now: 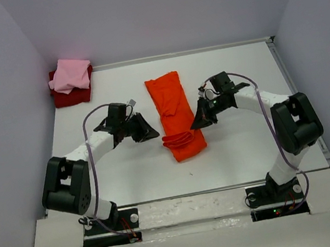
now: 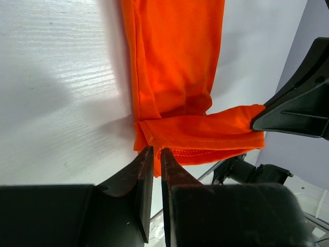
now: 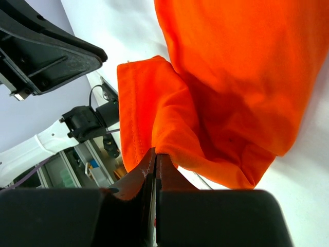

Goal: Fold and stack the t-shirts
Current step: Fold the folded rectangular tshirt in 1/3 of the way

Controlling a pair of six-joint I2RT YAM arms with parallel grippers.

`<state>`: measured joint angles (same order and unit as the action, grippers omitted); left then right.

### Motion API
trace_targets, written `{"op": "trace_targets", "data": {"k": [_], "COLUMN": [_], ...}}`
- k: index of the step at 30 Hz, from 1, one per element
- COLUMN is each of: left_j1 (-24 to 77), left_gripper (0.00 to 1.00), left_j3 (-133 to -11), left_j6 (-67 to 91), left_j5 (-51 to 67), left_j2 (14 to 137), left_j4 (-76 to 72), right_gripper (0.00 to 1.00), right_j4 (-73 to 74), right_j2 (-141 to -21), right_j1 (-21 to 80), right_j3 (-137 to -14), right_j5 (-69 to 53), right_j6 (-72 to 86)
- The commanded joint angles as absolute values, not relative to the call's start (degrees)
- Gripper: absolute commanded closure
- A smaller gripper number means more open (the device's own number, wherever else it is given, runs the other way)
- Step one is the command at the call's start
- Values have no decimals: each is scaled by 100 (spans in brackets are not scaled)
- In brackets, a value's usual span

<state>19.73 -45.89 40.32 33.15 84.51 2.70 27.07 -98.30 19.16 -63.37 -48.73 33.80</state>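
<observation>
The bright orange-red t-shirt [image 1: 173,106] lies as a long strip in the middle of the table, its near end turned over into a raised fold [image 1: 178,139]. My left gripper [image 1: 154,134] is at the fold's left end. In the left wrist view its jaws [image 2: 157,150] stand a thin slit apart, pinching the hem corner [image 2: 149,135]. My right gripper [image 1: 198,122] is at the fold's right end. In the right wrist view it [image 3: 156,153] is shut on the cloth edge [image 3: 169,139]. The light pink t-shirt [image 1: 70,75] lies folded on the dark red t-shirt [image 1: 72,97] at the back left.
White walls close in the table on the left, back and right. The table's near edge [image 1: 183,194] runs just in front of the arm bases. The right gripper's black body [image 2: 298,103] shows in the left wrist view, close beside the fold.
</observation>
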Motion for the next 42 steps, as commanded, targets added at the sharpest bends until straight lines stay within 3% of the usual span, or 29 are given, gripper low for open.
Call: {"op": "trace_targets", "data": {"k": [1, 18, 42], "left_j1": [1881, 1661, 1450], "left_gripper": [80, 76, 76], "left_j3": [-4702, -4737, -4412], "left_j6": [3929, 3894, 3516], "left_j5": [3542, 3841, 3876], "left_j2": [8543, 8885, 8543], "left_j4": [141, -194, 167], "right_gripper": [100, 100, 100], "right_j4": [2672, 2786, 2655], "right_j2": [-9967, -10581, -12533], "right_j1": [1881, 1828, 1038], "right_j3": [-6837, -7795, -8930], "right_j5": [-5018, -5080, -4642], "right_j6": [3305, 3296, 2918]}}
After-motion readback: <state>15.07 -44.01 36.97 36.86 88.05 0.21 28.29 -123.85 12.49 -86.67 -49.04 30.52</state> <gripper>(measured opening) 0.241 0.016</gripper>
